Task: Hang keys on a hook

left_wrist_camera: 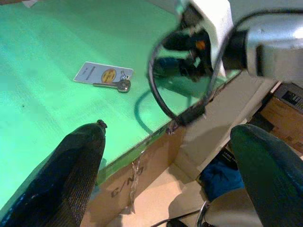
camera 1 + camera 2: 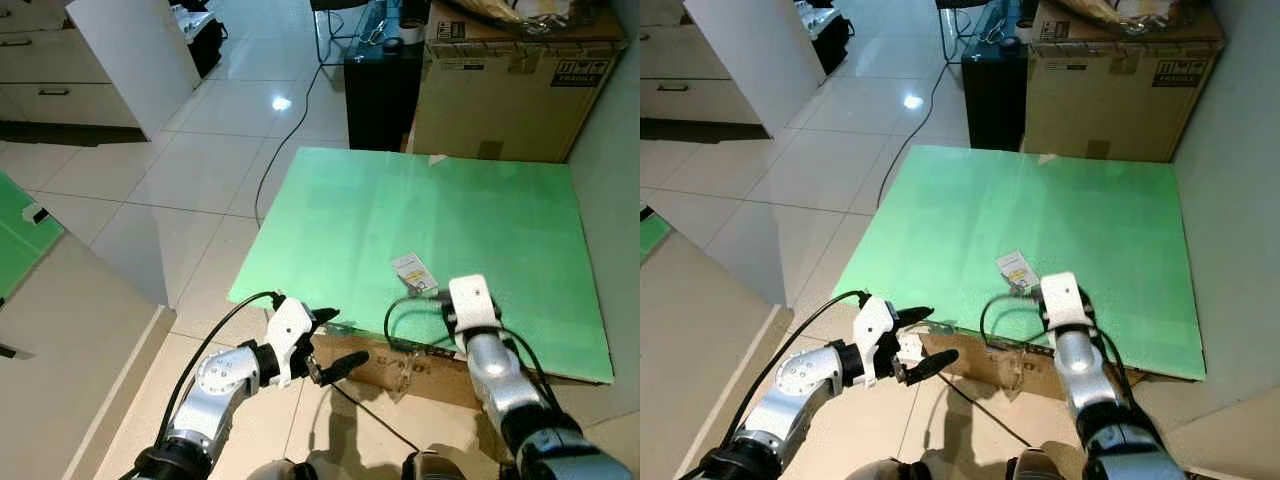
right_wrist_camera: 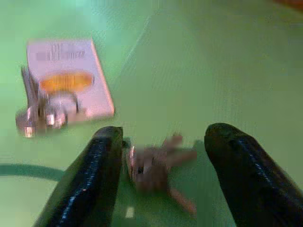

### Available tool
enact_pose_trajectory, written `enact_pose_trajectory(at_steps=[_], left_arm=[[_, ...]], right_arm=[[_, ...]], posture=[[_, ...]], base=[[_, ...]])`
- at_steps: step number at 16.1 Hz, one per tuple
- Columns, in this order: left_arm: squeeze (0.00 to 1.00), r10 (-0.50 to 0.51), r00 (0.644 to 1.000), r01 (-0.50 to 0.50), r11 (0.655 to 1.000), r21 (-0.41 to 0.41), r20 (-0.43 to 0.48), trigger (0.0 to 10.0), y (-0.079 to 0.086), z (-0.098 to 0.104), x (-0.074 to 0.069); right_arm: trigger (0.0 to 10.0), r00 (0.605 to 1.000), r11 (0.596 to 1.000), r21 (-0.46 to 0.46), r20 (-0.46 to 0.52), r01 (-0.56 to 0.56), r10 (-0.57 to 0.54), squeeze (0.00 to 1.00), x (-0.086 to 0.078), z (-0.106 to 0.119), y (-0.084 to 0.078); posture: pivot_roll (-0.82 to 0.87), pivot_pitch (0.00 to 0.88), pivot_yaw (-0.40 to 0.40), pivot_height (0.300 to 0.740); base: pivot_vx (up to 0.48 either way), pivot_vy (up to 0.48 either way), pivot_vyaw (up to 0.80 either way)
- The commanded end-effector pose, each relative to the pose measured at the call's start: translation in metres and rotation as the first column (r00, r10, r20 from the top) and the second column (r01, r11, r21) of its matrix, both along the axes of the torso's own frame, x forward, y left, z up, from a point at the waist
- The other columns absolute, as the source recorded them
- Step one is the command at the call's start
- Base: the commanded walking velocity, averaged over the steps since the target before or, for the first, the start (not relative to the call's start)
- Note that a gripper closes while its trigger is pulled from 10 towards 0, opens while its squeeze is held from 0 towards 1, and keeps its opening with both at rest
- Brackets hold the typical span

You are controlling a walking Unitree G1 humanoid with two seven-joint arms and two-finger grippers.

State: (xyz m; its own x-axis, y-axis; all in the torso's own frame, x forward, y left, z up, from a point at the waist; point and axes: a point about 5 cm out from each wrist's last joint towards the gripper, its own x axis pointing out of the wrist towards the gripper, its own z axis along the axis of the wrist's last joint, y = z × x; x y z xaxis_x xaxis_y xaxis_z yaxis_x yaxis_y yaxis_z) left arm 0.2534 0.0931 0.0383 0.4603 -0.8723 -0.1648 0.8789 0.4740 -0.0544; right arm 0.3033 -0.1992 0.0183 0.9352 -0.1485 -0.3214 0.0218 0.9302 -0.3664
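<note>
- The left gripper (image 2: 333,342) hangs off the near edge of the green board (image 2: 330,215), fingers spread wide and holding nothing; it looks idle.
- The right gripper (image 3: 161,163) is just past that near edge, low over the board, fingers parted on either side of a small bunch of keys (image 3: 154,168). They have not closed, so I judge the grasp not yet made.
- Just beyond that bunch lies a key on a white tag (image 2: 413,271), flat on the board.
- Past the board's far edge stand a cardboard box (image 2: 510,85) and a black cabinet (image 2: 380,90); I can make out no hook.
- Judgement: the task is at its start. Closing, lifting, carrying and hanging all remain.
</note>
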Motion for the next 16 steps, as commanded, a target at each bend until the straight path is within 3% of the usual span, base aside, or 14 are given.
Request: enact_pose_trajectory(at_steps=[1, 2, 3, 7, 11, 16], left_arm=[[0.00, -0.004, 1.000, 0.004, 1.000, 0.019, -0.001, 10.0, 0.005, -0.002, -0.004], [0.00, -0.002, 1.000, 0.002, 1.000, 0.019, -0.002, 10.0, 0.005, -0.002, -0.004], [0.00, -0.002, 1.000, 0.002, 1.000, 0.020, -0.003, 10.0, 0.006, -0.002, -0.005], [0.00, 0.003, 1.000, -0.003, 1.000, 0.022, -0.001, 10.0, 0.008, -0.002, -0.007], [0.00, 0.006, 1.000, -0.006, 0.999, 0.033, -0.001, 10.0, 0.015, -0.001, -0.009], [0.00, 0.001, 1.000, -0.001, 0.999, 0.045, -0.004, 10.0, 0.017, 0.000, -0.010]], right_arm=[[10.0, 1.000, 0.999, 0.039, 0.015, 0.000, -0.001, 1.00, 0.008, 0.006, 0.010], [10.0, 0.999, 0.998, 0.062, 0.043, -0.007, 0.005, 0.94, 0.016, 0.014, 0.016], [10.0, 0.997, 0.996, 0.084, 0.076, -0.014, 0.008, 0.00, 0.022, 0.021, 0.020], [10.0, 0.996, 0.992, 0.130, 0.087, -0.009, -0.002, 0.00, 0.032, 0.030, 0.026], [10.0, 0.995, 0.973, 0.210, -0.001, 0.098, -0.100, 0.00, 0.022, 0.014, 0.018], [10.0, 0.994, 0.965, 0.240, -0.063, 0.107, -0.095, 0.00, 0.015, 0.003, 0.020]], posture=[[-0.08, 0.122, 0.173, 0.740], [-0.08, 0.121, 0.171, 0.740], [-0.08, 0.119, 0.168, 0.740], [-0.07, 0.115, 0.162, 0.740], [-0.05, 0.126, 0.172, 0.740], [-0.04, 0.142, 0.183, 0.740]], base=[[0.000, 0.000, 0.00], [0.000, 0.000, 0.00], [0.000, 0.000, 0.00], [0.000, 0.000, 0.00], [0.000, 0.000, 0.00], [0.000, 0.000, 0.00]])
